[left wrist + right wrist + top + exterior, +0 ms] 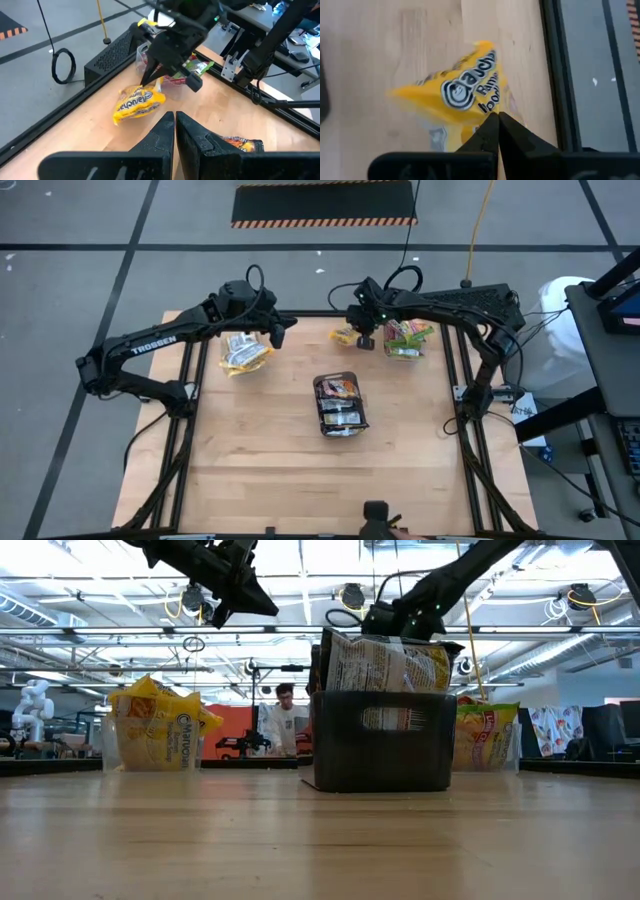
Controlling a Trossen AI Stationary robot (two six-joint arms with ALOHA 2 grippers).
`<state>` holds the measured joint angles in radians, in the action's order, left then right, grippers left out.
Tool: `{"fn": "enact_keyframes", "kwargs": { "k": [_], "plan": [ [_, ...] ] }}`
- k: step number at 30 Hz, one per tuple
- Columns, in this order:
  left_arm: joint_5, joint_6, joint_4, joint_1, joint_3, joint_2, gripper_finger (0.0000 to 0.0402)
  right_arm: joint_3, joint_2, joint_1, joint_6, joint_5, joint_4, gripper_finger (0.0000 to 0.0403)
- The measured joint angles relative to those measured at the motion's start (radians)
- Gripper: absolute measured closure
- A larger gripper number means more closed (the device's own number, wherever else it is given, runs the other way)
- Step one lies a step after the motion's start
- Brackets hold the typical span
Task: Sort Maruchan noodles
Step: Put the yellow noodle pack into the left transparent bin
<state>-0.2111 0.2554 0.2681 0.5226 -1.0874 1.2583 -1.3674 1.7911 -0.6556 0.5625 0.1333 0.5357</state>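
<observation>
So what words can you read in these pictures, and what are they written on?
"TROSSEN": in white on the left arm, seen from above.
"Maruchan": on a yellow noodle packet in the clear tub in the low view.
"Ramen": only partly readable, blurry, on the loose yellow noodle packet by the right pincer.
Print on the packets in the dark tray: too small to read.

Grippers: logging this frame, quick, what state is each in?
Left gripper: shut, empty, above the table.
Right gripper: shut on the yellow Maruchan packet.

Dark tray point(340, 425), clear tubs point(150, 745), wooden table point(270, 470)
</observation>
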Motion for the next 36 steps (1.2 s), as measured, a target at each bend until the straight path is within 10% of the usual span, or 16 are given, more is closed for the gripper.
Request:
{"fn": "enact_keyframes", "kwargs": {
  "k": [36],
  "plan": [
    [0.089,-0.041,0.177,-0.001,0.001,-0.336,0.038,-0.305,-0.044,0.18,-0.067,0.056,-0.277,0.0403]
  ]
}}
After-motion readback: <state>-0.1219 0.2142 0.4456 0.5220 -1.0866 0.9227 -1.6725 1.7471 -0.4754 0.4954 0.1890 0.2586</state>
